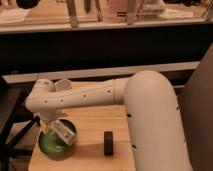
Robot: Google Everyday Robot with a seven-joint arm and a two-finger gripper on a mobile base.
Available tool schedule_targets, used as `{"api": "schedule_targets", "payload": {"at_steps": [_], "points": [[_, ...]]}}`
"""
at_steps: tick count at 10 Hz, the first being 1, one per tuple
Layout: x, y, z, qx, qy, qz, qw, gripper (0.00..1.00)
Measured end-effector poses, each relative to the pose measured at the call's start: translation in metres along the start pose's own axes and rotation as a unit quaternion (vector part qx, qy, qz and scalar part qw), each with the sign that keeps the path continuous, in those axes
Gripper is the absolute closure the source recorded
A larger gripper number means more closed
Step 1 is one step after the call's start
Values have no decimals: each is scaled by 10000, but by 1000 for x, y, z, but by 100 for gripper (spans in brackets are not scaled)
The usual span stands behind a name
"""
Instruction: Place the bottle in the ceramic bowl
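A green ceramic bowl (54,143) sits at the front left of the wooden table (95,125). A bottle (63,131) with a white label lies tilted over the bowl's right half, its lower end near the rim. My gripper (49,125) is directly above the bowl's left side, at the end of the white arm (85,97) that reaches in from the right. The bottle's upper end meets the gripper. I cannot tell whether the bottle rests in the bowl or hangs just above it.
A small black cylinder-like object (108,142) stands on the table to the right of the bowl. A dark chair frame (12,130) is off the table's left edge. A dark counter wall (100,47) runs behind the table.
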Motion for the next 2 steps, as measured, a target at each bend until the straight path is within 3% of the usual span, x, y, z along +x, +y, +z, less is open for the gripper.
{"api": "schedule_targets", "payload": {"at_steps": [2], "points": [[-1,2,-6,-14,84,49,10000,20]]}}
